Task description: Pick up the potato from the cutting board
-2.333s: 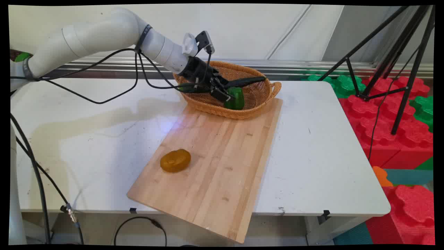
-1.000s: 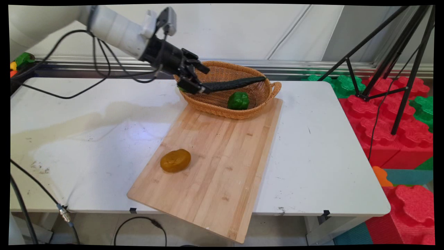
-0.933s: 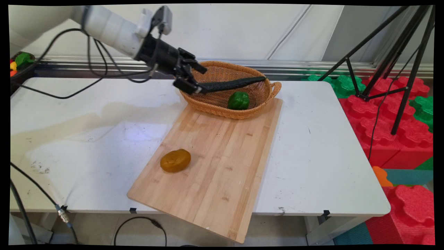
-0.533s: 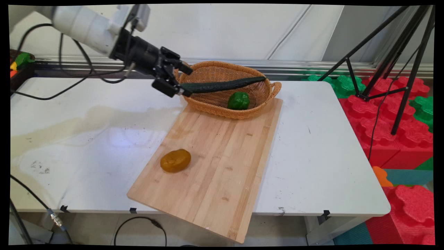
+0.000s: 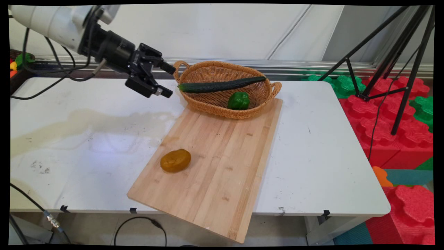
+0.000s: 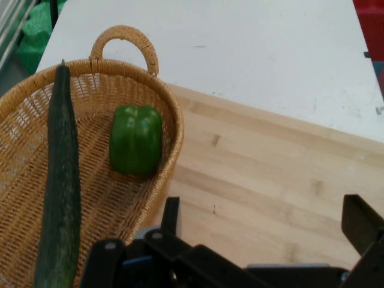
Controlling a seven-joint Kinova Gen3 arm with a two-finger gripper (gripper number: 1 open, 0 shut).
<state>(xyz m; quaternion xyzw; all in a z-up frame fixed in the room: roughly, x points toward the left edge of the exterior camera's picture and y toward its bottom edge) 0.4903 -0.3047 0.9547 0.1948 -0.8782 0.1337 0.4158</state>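
The white arm reaches in from the upper left, raised and angled downward to the right. Its black pincer [image 5: 167,80] hangs with fingers [image 6: 362,223] spread wide, gripping nothing.

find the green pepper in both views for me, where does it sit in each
Main view: the green pepper sits above centre, inside the basket against its near wall, below the cucumber.
Hand view: the pepper sits left of centre, inside the basket, right of the cucumber.
Shared landmark: the long cucumber lying across the basket.
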